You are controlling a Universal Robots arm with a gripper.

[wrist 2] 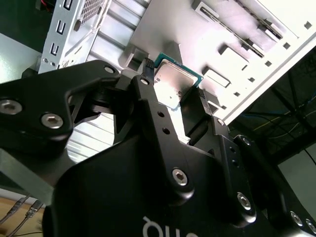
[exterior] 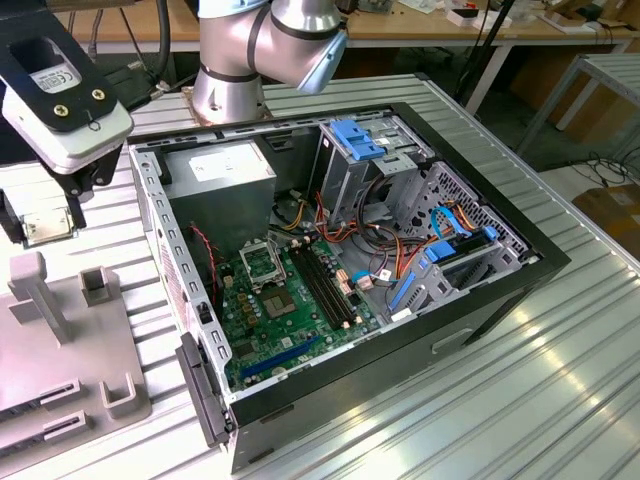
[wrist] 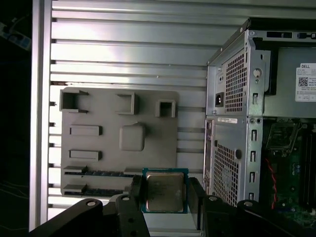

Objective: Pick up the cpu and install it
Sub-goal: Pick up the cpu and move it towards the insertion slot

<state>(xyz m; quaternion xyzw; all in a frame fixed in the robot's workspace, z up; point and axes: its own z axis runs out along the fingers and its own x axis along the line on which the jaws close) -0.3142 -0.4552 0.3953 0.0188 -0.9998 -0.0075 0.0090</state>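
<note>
Gripper clamped on cpu by two opposite edges, over the grey tray's edge at the exterior view's left. The socket sits in the open case, well apart.

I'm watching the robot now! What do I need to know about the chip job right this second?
End effector: shut on the cpu, gripping two opposite edges.
Where: the cpu is held in the air by the grey tray, outside the open computer case, at the exterior view's left.
Done: cpu picked up.
Left: the socket inside the case has no cpu in it; installing is not yet done.
</note>
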